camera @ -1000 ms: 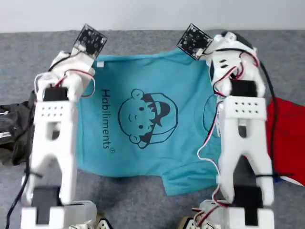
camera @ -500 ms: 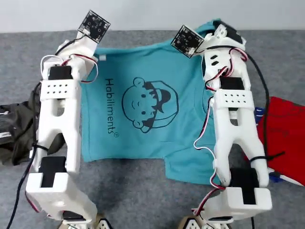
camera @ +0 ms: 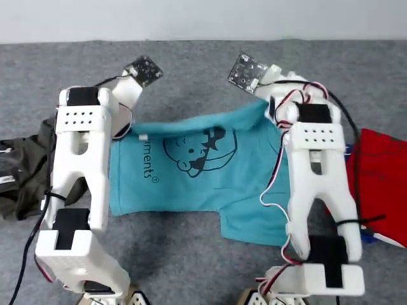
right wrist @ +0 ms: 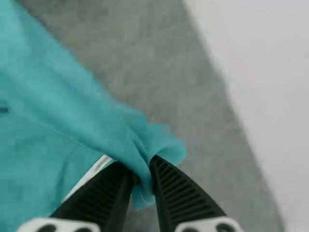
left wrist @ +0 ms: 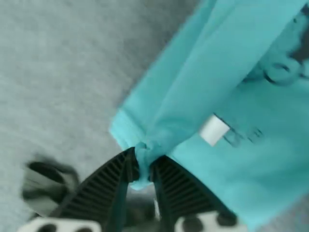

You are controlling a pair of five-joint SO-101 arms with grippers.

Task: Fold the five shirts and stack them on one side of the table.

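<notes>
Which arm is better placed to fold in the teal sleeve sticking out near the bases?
Probably right: the sleeve lies beside that arm; the right gripper must first release the teal shirt.

My table (camera: 184,260) is covered edge to edge in a grey, felt-like cloth with a faintly mottled weave. Along its far side I see a pale, whitish band (camera: 203,19), plain and unmarked, meeting the grey in a straight line; whether that is wall or floor I cannot tell. The light falls soft and even across my bench.
</notes>
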